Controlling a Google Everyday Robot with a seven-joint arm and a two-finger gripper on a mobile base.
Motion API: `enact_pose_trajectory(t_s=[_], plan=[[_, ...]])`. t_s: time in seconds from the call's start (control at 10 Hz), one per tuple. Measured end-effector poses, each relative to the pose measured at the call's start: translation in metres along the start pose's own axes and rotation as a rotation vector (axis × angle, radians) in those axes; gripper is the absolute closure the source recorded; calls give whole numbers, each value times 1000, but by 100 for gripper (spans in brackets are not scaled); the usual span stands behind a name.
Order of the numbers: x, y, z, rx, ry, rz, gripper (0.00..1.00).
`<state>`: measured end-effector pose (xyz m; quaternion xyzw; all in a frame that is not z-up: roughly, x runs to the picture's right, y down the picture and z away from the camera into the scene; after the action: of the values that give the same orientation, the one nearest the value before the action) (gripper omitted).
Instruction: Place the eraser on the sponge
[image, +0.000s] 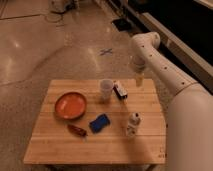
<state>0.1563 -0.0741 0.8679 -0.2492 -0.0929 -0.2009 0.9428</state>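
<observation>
The eraser, a small dark block with a white face and a reddish end, lies on the wooden table just right of a white cup. The bright blue sponge rests nearer the table's middle front, well apart from the eraser. My gripper hangs from the white arm over the table's far right edge, a little right of and behind the eraser, touching neither thing.
A round orange plate sits at the left. A dark red-brown oblong thing lies below it. A small white bottle stands right of the sponge. My white arm fills the right side.
</observation>
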Motion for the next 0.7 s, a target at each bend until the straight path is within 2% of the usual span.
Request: enact_pose_trajectory(t_s=[0.4,0.6,0.7], plan=[[-9,-26,59,-25,-62,-186,20],[-20,-40,81,-18,-103,-289,20],[-29,-49,88,0,-130,-365,20]])
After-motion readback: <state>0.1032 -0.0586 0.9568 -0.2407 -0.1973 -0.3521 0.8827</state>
